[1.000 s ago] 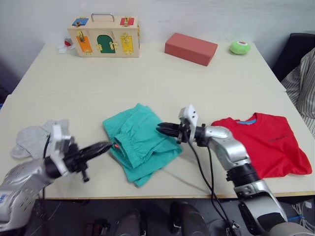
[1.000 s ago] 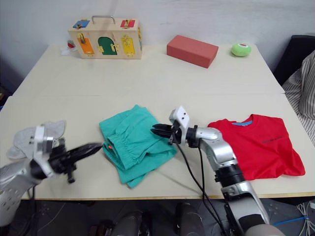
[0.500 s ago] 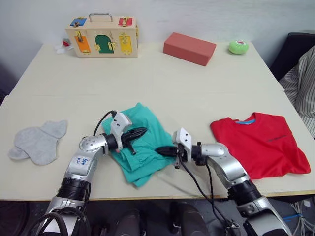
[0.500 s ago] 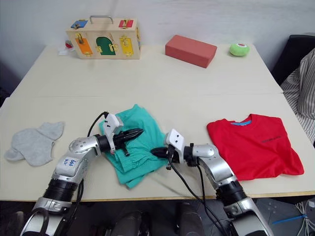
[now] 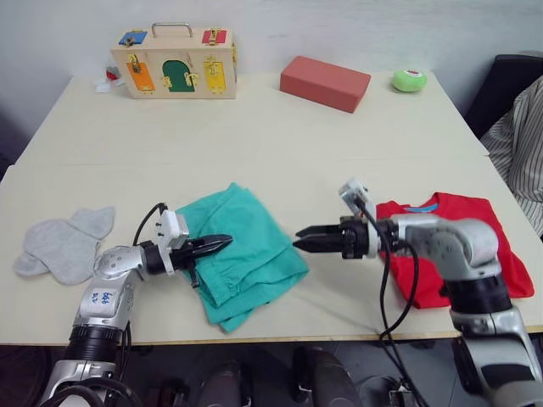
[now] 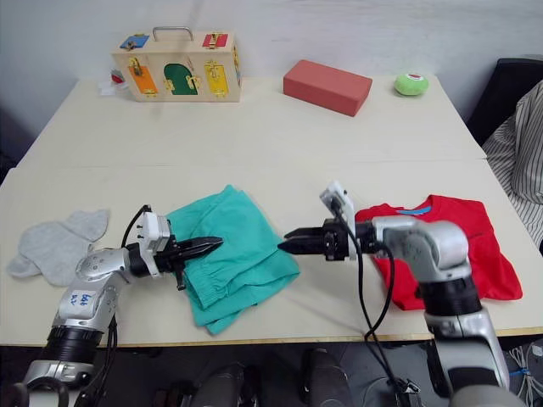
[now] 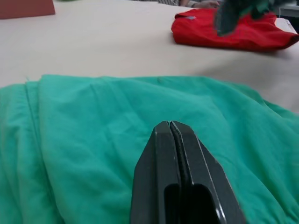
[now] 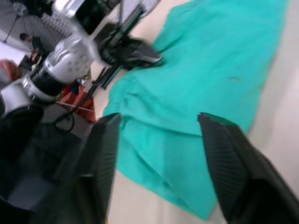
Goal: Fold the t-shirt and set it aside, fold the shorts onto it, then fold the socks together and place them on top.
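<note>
Lying folded at the front of the pale wooden table [image 5: 254, 136]: teal-green cloth shorts [image 5: 246, 250]. Hovering over them with fingers pressed together: left gripper [image 5: 222, 242]. Pointing at them, fingers spread: right gripper [image 5: 299, 241].

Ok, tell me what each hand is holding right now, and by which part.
Nothing is held. The left hand is shut and empty, resting over the shorts. The right hand is open, beside the shorts' edge.
</note>
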